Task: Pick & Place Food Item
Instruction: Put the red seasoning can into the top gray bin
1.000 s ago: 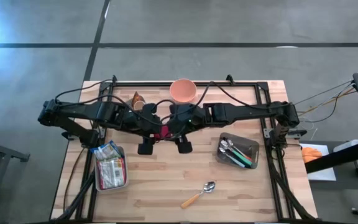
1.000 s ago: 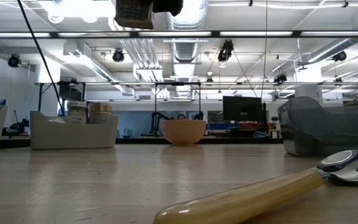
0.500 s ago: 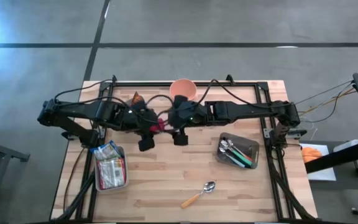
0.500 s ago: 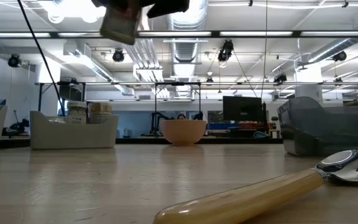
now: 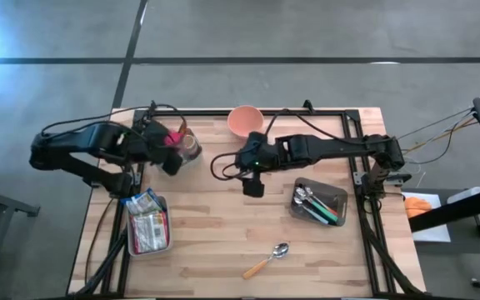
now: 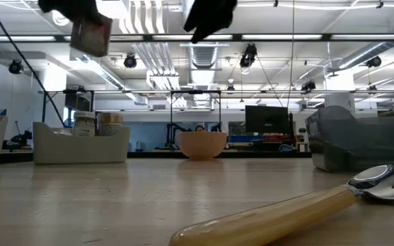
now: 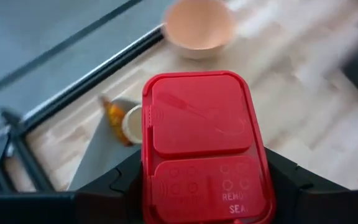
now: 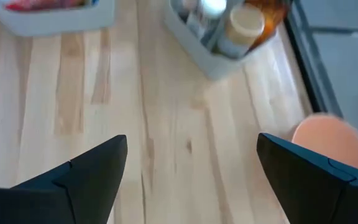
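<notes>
High view is showing the left gripper [image 5: 173, 143] gripping a red-lidded food container [image 7: 201, 146] above the table's [image 5: 215, 242] far left, over a grey bin [image 5: 188, 147] of bottles. The right gripper [image 5: 252, 175] is hovering near the table's middle with its fingers [image 8: 73, 180] spread wide and holding nothing, just near of the pink bowl [image 5: 245, 122].

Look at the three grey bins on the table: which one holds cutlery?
The grey bin on the right side of the table, beside the right arm. It holds spoons and utensils; the front-left bin holds packets, and the back-left bin holds bottles.
</notes>
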Motion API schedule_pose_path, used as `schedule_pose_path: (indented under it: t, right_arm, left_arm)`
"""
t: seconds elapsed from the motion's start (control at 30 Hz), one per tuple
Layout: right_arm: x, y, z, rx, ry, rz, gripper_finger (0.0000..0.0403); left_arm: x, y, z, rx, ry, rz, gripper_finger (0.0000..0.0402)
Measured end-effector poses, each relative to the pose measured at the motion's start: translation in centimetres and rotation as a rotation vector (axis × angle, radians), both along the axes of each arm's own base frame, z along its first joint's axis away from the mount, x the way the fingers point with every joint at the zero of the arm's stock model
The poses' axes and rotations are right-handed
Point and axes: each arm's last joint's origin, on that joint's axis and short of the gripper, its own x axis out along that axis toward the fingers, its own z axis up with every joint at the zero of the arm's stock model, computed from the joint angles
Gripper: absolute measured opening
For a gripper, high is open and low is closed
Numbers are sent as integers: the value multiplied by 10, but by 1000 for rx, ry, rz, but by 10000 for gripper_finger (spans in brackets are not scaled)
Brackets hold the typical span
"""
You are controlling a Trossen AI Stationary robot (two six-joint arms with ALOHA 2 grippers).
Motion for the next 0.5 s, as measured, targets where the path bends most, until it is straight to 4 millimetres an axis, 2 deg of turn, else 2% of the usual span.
schedule_pose_path:
  t: [0.3, 0.5]
  right_arm:
    - [-11, 1, -12, 46, 138, -62, 357]
    - [-18, 1, -17, 64, 215, -105, 357]
  left_arm:
    - [-30, 39, -55, 7, 1, 378, 207]
    - [-31, 55, -85, -50, -40, 463, 207]
